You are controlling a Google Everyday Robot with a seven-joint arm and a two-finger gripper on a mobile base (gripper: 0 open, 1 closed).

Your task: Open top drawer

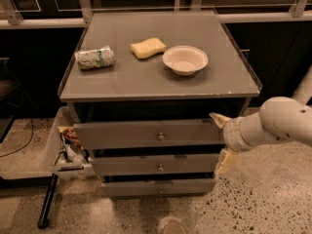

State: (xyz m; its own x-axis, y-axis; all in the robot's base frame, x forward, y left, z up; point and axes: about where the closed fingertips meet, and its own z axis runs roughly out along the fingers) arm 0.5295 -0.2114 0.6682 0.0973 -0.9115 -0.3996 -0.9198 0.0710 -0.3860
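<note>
While the arm's white forearm (pixel 285 123) reaches in from the right edge, the gripper (pixel 222 141) sits at the right end of the top drawer (pixel 131 134), its two cream fingers (pixel 219 119) spread apart one above the other; the upper finger lies at the drawer front's top right corner and the lower one hangs in front of the right end of the middle drawer (pixel 136 165); whether either finger touches the grey panel cannot be told. The top drawer is the highest of three fronts in the grey cabinet (pixel 229 77), just beneath the cabinet's flat top, with a dark band showing above its front; its small round knob (pixel 161 136) sits at the centre, well left of the gripper; the bottom drawer (pixel 141 187) lies lowest, near the speckled floor (pixel 263 204). On the cabinet top a crushed can (pixel 95 57) lies on its side at the left; a yellow sponge (pixel 148 48) rests further back near the middle; a white bowl (pixel 185 60) stands upright just right of the sponge. Left of the cabinet, on the floor, a clear plastic bin (pixel 46 145) holds mixed clutter; a black pole (pixel 48 201) slants across the floor near it.
</note>
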